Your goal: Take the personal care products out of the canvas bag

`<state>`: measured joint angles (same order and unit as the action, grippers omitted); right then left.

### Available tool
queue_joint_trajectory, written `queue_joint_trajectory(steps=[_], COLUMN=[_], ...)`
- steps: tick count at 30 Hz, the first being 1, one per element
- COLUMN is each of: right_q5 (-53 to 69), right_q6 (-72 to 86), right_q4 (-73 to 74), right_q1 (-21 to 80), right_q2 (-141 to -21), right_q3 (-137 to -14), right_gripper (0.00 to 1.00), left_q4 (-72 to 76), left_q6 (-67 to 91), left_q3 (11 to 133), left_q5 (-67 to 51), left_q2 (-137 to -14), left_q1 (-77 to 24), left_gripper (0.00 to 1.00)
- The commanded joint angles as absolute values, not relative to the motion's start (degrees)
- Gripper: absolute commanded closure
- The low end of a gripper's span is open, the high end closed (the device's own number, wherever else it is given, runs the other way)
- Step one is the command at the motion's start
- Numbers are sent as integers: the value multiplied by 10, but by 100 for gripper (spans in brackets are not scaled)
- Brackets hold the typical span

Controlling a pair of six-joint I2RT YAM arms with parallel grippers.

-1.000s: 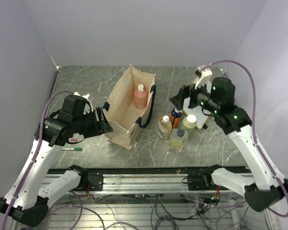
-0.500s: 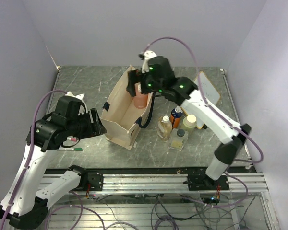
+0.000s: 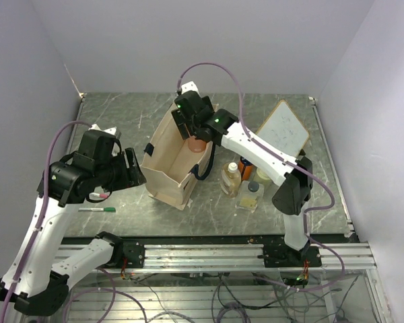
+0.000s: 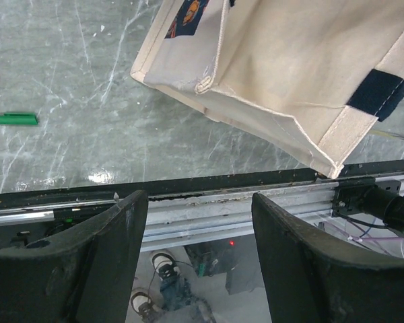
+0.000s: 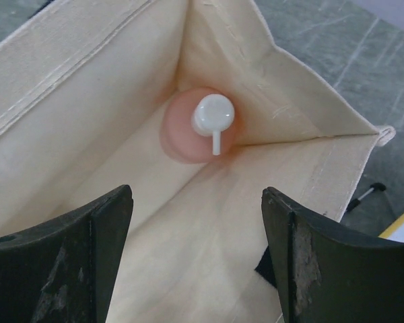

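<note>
The beige canvas bag [image 3: 172,158] stands open at mid-table. The pink bottle with a white cap [image 5: 188,131] stands alone in its far end, partly hidden by my right arm in the top view [image 3: 198,144]. My right gripper [image 5: 195,195] is open, just above the bag's mouth and over the bottle, not touching it [image 3: 190,131]. My left gripper [image 3: 136,173] is open and empty beside the bag's left wall [image 4: 289,67]. Outside the bag, to its right, stand the yellowish bottle [image 3: 231,178], the orange bottle [image 3: 246,165], the pale wide-lidded one [image 3: 262,176] and the clear squarish one [image 3: 249,195].
A wood-framed whiteboard [image 3: 283,128] lies at the back right. A green marker [image 3: 101,209] and a pink one [image 3: 101,196] lie near the front left, also in the left wrist view [image 4: 17,119]. The table's front rail [image 4: 222,208] runs below my left gripper.
My right arm has swung left from beside the bottles on the table to above the bag's far end, over the pink bottle. My left arm has pulled back slightly from the bag.
</note>
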<state>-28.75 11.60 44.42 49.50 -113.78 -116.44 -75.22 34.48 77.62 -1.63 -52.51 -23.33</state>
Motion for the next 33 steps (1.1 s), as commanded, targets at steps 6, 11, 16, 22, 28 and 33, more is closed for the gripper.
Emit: queue_joint_trajectory(steps=[6,11,16,22,28,33], right_q5=[-331,-316,-282,-262,-245,-228], right_q6=[74,90,105,106,105,110], right_q4=[355,354,342,344,343,339], right_q1=[480,464,444,436,430,423], right_q2=[-1188,-1233,-1259,-1299,-1340,-1351], right_q3=[-1147,-1172,-1170,-1171,-1191,-1192], right_gripper=[19,19,19,19,22,27], left_q4=[-730,-733,-732,-739,-748,-754], left_q6=[357,347,342,333,324,324], left_q3=[782,792,800,809,821,826], left_q5=[-20,-15,-15,-3,14,17], left_q2=[-550,-573,-591,-606,-615,-617], left_q1=[-232,-232,-232,-232,-232,-232], left_gripper=[28,28,28,28,28,28])
